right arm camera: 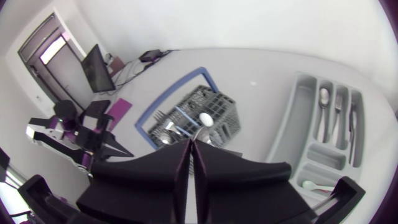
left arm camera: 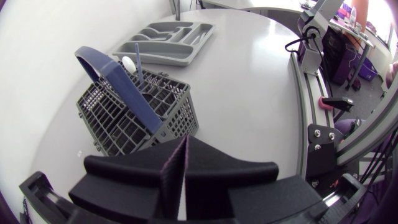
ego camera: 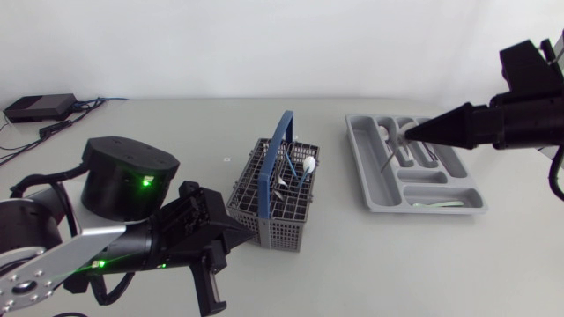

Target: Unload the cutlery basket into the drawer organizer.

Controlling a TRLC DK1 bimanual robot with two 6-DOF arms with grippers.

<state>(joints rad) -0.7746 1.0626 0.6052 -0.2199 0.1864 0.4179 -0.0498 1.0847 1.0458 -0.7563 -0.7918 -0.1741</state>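
The grey mesh cutlery basket [ego camera: 286,231] with a blue handle [ego camera: 279,141] stands mid-table and holds a white spoon [ego camera: 310,163] and other cutlery. To its right lies the grey drawer organizer [ego camera: 359,158], with a spoon [right arm camera: 323,96], a fork and a knife in its long slots and a pale utensil [ego camera: 436,204] in the front slot. My right gripper [ego camera: 408,133] hangs over the organizer's left part, shut on a thin metal piece of cutlery [ego camera: 392,154] that dangles from its tip. My left gripper [ego camera: 242,233] is shut and empty, just left of the basket [left arm camera: 168,127].
My left arm's round black wrist joint sits left of the basket. A black box [ego camera: 40,106] with cables lies at the back left corner. Bare table stretches in front of the basket and the organizer [left arm camera: 155,59].
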